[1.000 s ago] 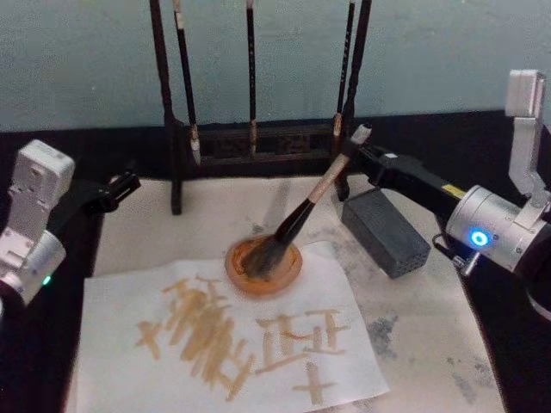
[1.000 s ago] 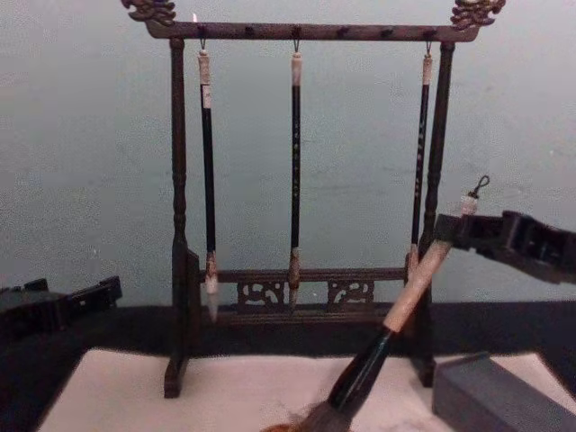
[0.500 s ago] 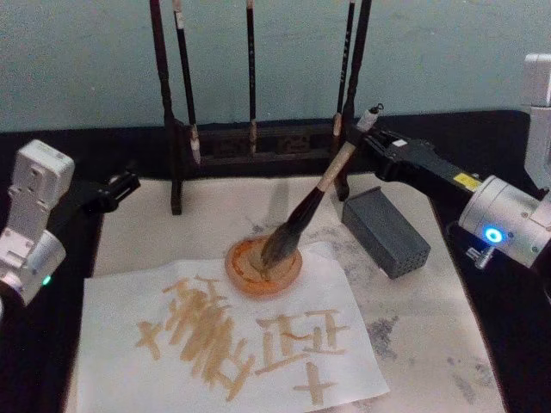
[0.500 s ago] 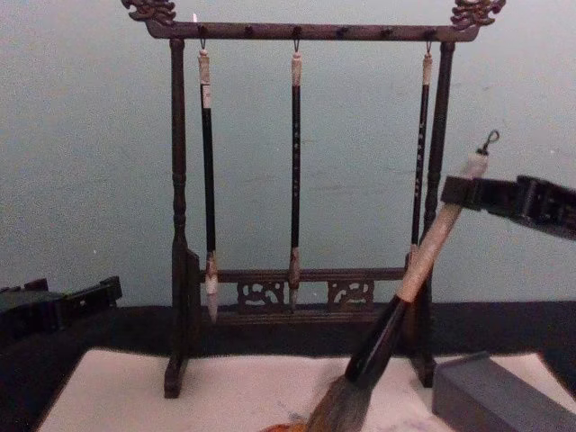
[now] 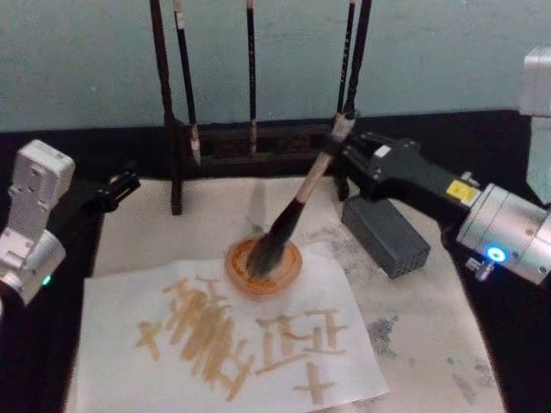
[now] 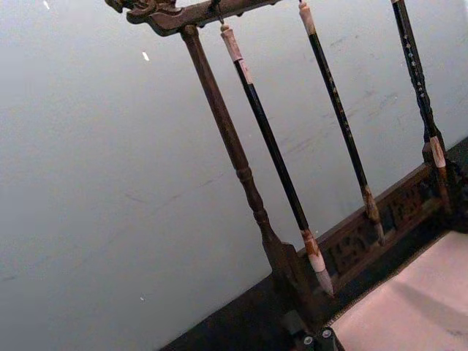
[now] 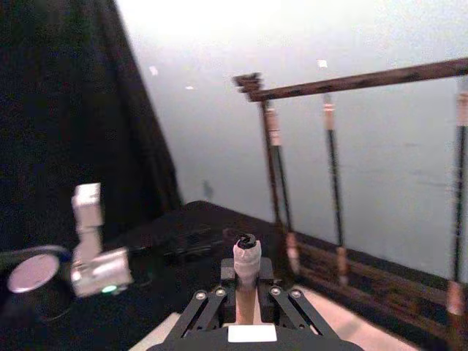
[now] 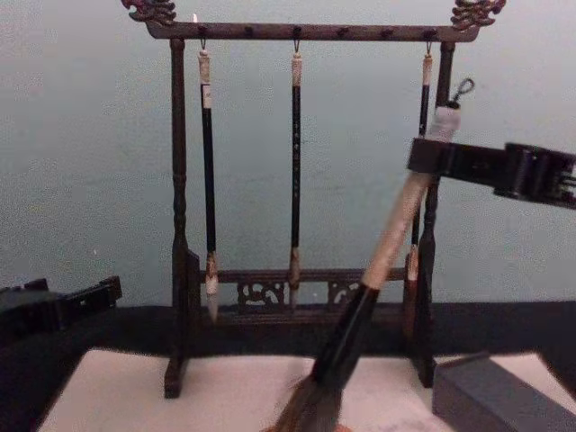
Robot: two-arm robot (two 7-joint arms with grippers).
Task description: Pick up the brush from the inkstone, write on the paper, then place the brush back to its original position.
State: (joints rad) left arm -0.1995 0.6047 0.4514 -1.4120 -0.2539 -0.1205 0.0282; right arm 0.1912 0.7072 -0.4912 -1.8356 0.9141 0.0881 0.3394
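Brush [image 5: 303, 196] is held near its top end by the right gripper [image 5: 344, 148], with the fingers clamped on the pale handle. The long axis is tilted: the cord-loop end is up, back and to the right, and the bristles are set down in the orange dish [image 5: 291, 268], left of the inkstone [image 5: 385, 232]. Versus 0.5 s ago, the top end is shifted left and the handle is steeper. Left gripper [image 5: 120, 185] is parked at the left, fingertips apart.

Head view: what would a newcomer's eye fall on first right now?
The brush, tilted, gripped near its top by the right gripper, bristles in an orange dish at the middle. Next, the orange strokes across the paper, nearer the robot than the dish. The left gripper sits parked at the left.
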